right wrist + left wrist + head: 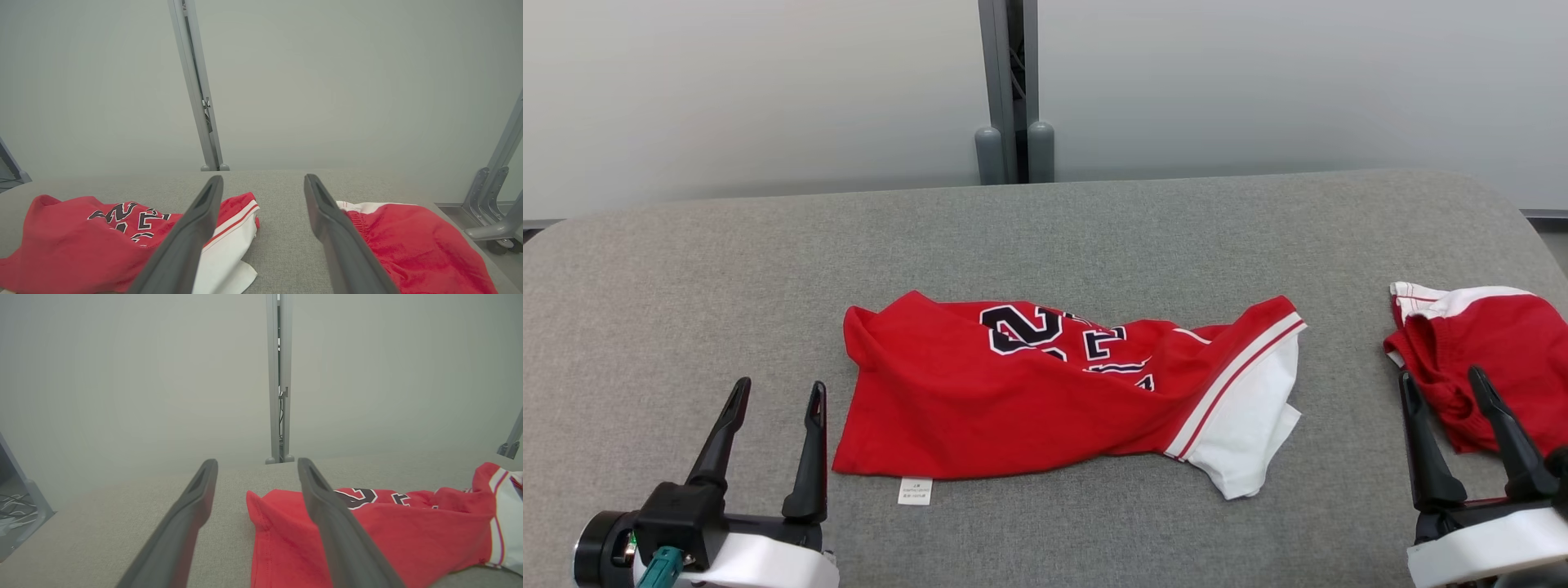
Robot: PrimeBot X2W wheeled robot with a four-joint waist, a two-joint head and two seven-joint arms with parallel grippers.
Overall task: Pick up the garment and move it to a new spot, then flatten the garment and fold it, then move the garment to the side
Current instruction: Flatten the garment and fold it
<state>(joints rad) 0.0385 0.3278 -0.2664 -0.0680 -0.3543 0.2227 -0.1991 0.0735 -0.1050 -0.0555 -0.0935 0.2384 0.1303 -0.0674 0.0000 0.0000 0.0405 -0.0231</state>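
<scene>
The garment (1045,392), a red jersey with a white sleeve, striped trim and black numerals, lies crumpled in the middle of the grey padded table (1045,229). It appears again as the garment (367,531) in the left wrist view and the garment (81,232) in the right wrist view. My left gripper (780,392) stands open just left of its near-left corner, holding nothing. At the table's near right my right gripper (1441,377) is open too, hovering over the edge of the red shorts, well right of the jersey.
Plain red shorts (1478,359) with white trim lie at the table's right edge, also the shorts (408,241) in the right wrist view. A grey post (1011,90) stands behind the table against a pale wall. A small white label (915,491) pokes out at the jersey's near hem.
</scene>
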